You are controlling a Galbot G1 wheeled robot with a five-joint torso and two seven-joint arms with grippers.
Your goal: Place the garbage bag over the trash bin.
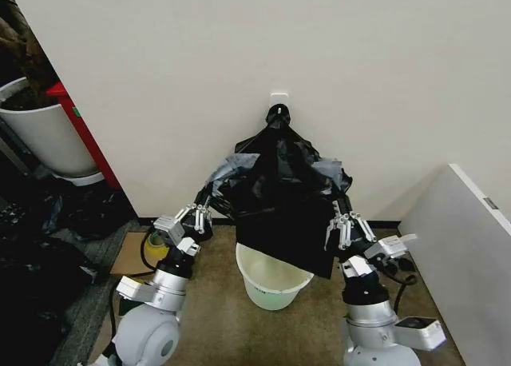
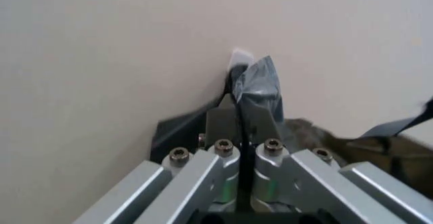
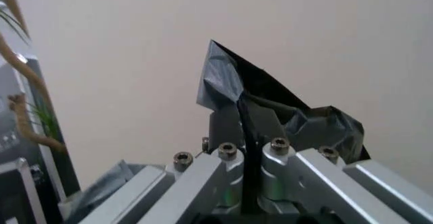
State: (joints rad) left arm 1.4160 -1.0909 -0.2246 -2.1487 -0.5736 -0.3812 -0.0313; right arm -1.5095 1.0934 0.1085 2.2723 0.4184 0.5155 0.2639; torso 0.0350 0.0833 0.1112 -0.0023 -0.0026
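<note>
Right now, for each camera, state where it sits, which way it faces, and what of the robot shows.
Head view: high, facing down toward the wall; garbage bag above trash bin, left gripper and right gripper holding its edges.
Left wrist view: along the left gripper, shut on the bag.
Right wrist view: along the right gripper, shut on the bag.
All views share bag and wall.

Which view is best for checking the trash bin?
Head view: the trash bin stands on the floor between both arms, its open mouth showing, the garbage bag hanging over its far rim. The wrist views show bag film pinched in each end effector, not the bin.
</note>
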